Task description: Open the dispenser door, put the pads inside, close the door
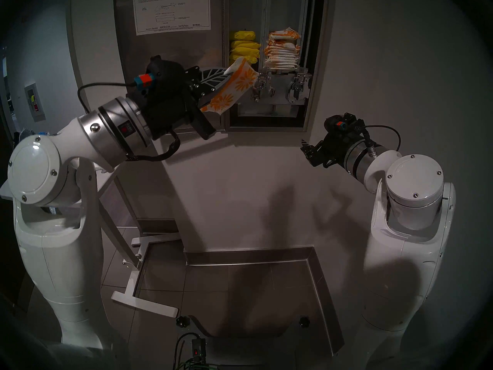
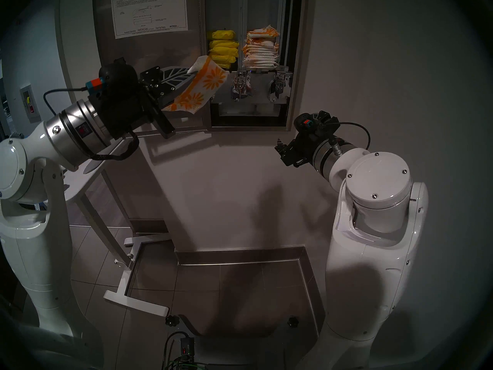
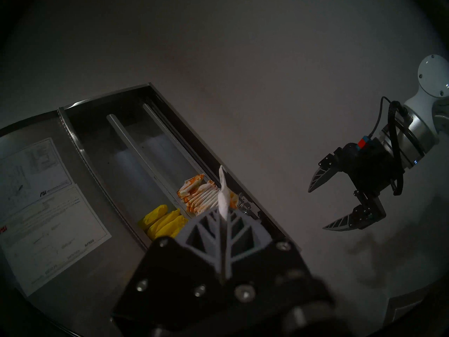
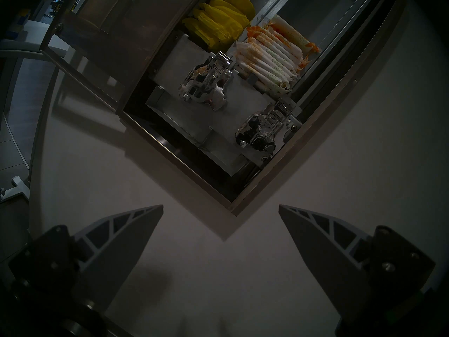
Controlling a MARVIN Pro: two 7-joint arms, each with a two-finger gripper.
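Observation:
The dispenser door [image 1: 165, 46] stands swung open to the left, its white instruction sheet [image 1: 172, 9] facing me. My left gripper [image 1: 226, 77] is shut on one pad [image 1: 236, 85], a white packet with orange daisies, held tilted just in front of the cabinet's left column. In the left wrist view that pad [image 3: 223, 198] shows edge-on between the closed fingers. A stack of pads [image 1: 281, 54] fills the right column. My right gripper [image 1: 306, 150] hangs open and empty, below and to the right of the cabinet; its fingers [image 4: 126, 236] are spread wide.
Yellow wrapped packets [image 1: 244, 46] sit in the left column. Two chrome lever mechanisms [image 1: 296, 90] stick out under the columns. A white stand's legs [image 1: 138, 281] and a steel floor trim [image 1: 253, 257] lie below. The wall surrounds the cabinet.

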